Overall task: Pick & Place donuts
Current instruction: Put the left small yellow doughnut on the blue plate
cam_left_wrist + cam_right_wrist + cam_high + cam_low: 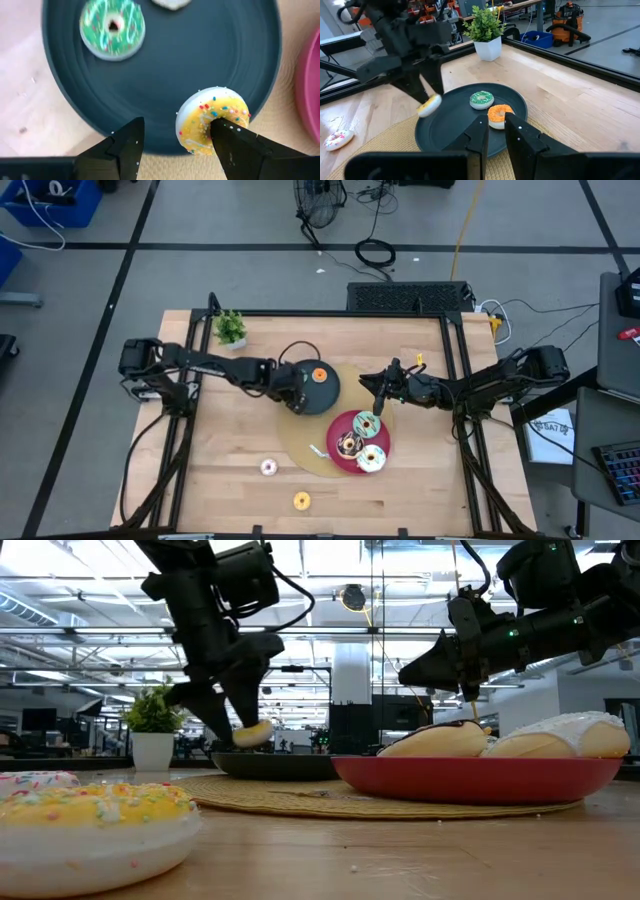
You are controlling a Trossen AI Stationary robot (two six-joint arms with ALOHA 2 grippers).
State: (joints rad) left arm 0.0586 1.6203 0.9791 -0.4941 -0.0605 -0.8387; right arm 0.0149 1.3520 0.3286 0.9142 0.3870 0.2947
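Wooden table (210, 445) carries a woven mat with a black plate (200, 65) and a red plate (340, 460); the left gripper (172, 142), jaws spread wide, hangs a yellow donut (212, 120) off one finger above the black plate's rim. Risk: that one-sided contact may let it drop onto the mat. The right gripper (494, 127), jaws nearly closed and empty, waits near the red plate.

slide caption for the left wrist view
Left tool open over the black plate, one finger through a yellow sprinkled donut.
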